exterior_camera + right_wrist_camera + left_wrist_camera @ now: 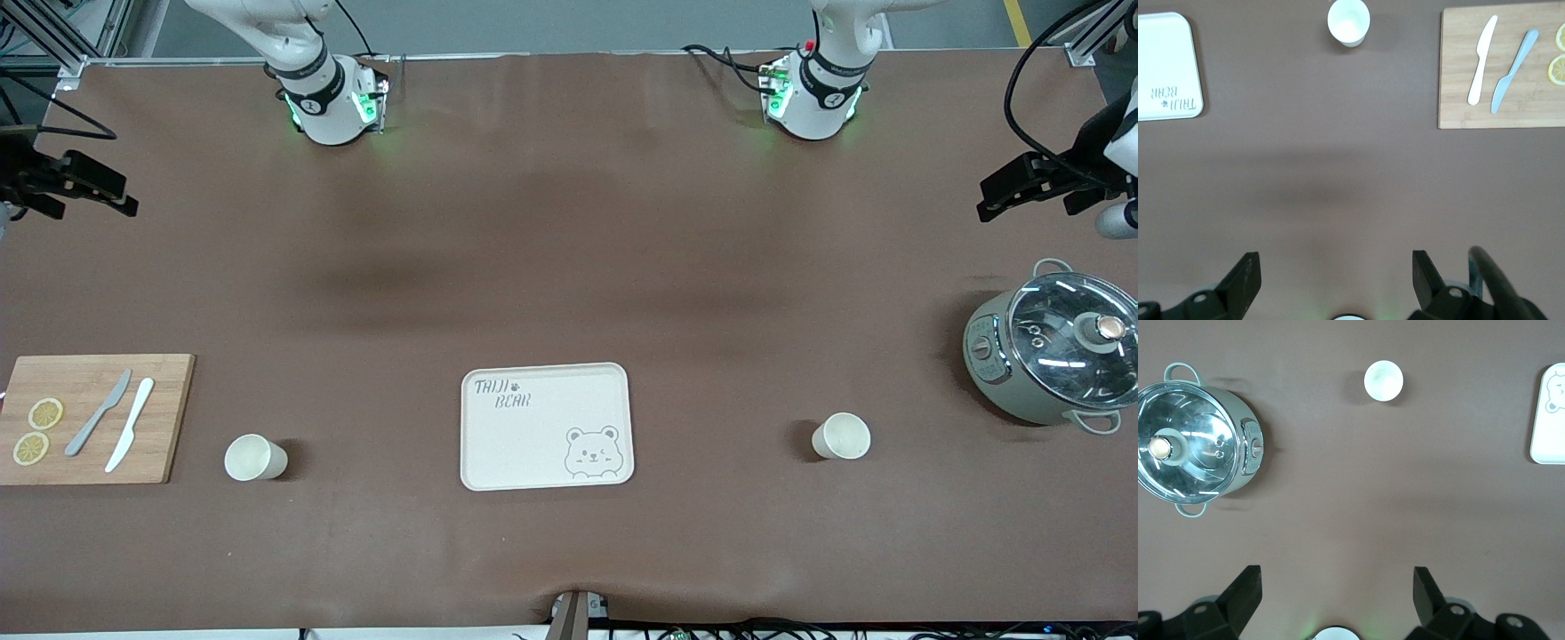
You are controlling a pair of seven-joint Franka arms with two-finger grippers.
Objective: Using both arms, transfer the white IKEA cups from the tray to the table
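Note:
Two white IKEA cups stand rim up on the brown table. One cup [255,458] stands between the bear tray [533,444] and the cutting board, and shows in the right wrist view [1349,22]. The other cup [841,436] stands between the tray and the pot, and shows in the left wrist view [1383,381]. My left gripper [989,203] hangs high over the table's edge at the left arm's end, open and empty [1337,587]. My right gripper [126,203] hangs high over the right arm's end, open and empty [1336,267].
A grey-green pot with a glass lid [1058,356] stands at the left arm's end, also in the left wrist view [1195,440]. A wooden cutting board [169,418] with two knives [116,418] and two lemon slices [37,431] lies at the right arm's end.

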